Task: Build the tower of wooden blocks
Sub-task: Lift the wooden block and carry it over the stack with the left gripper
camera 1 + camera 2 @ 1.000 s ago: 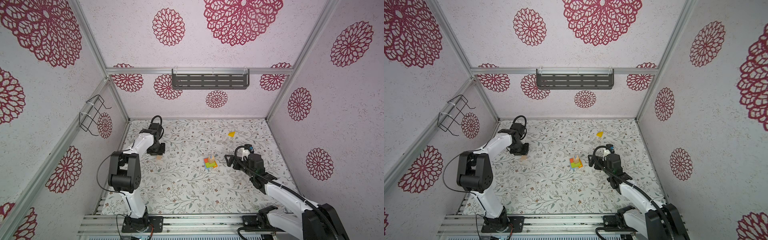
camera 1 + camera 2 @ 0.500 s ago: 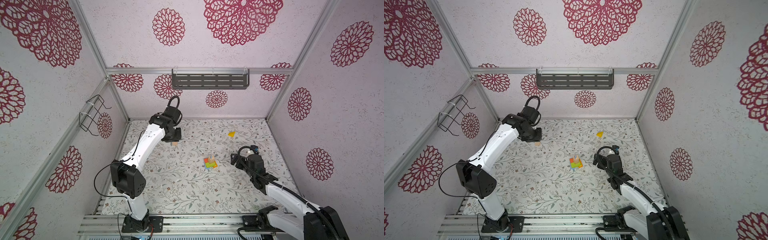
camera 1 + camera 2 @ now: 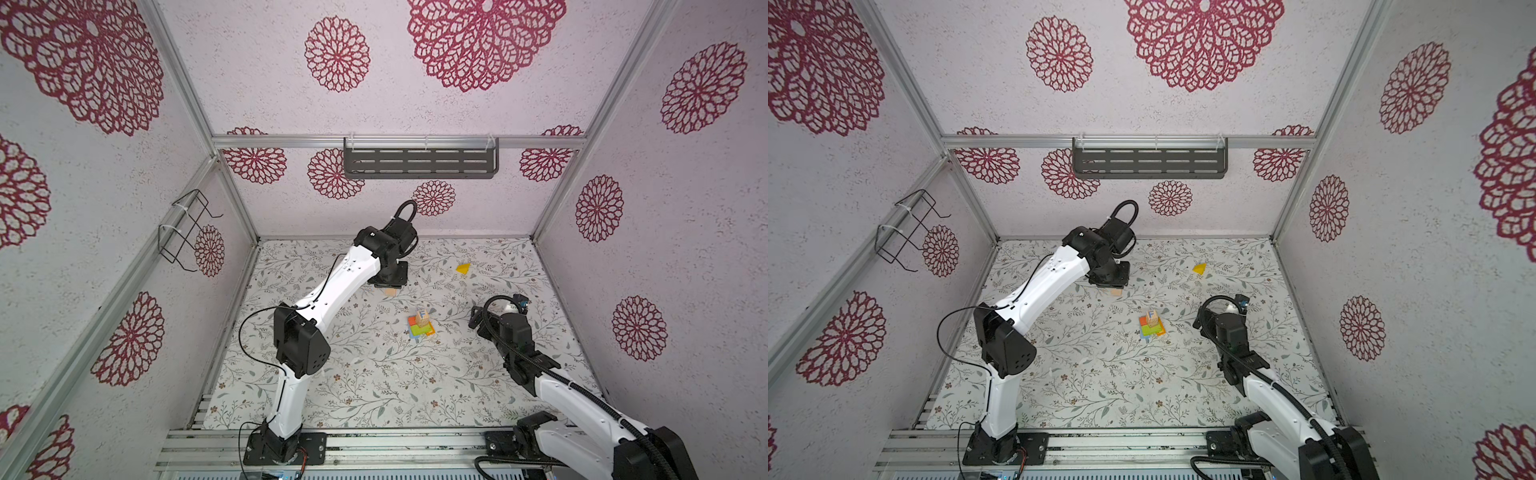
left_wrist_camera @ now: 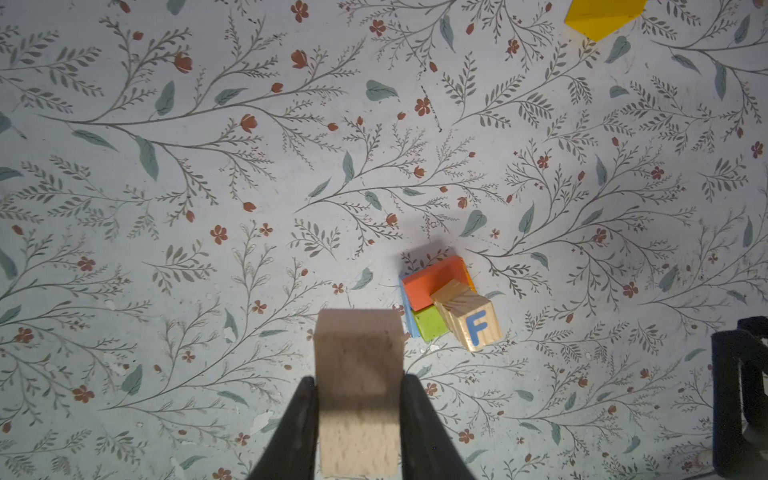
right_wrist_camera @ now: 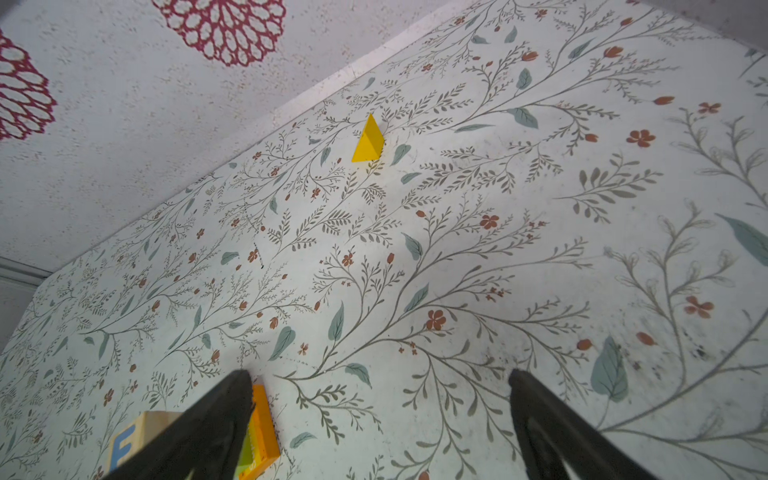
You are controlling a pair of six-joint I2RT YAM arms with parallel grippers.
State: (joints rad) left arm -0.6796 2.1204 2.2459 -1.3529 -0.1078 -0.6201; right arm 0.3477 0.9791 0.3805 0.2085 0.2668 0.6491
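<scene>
1. Wood block tower (image 3: 422, 326) stood near the middle of the floral table (image 3: 374, 395), between the two arms. It had flat blue, red, orange and lime-green pieces below and a lettered cube (image 4: 476, 328) on top.
2. The left gripper (image 4: 359, 380) pinched a plain tan block (image 4: 359, 353) across two opposite flat faces, clear of the table and not yet over the tower.
3. The right gripper (image 5: 380, 374) hung just beside the tower with its jaws spread wide and nothing between them.
4. We judged the blocks light, rigid and smooth, best held on parallel faces.
5. We judged the tower easily toppled by a sideways touch.
6. A yellow wedge (image 5: 368, 141) lay well apart. We judged its sloped faces poor for gripping.
</scene>
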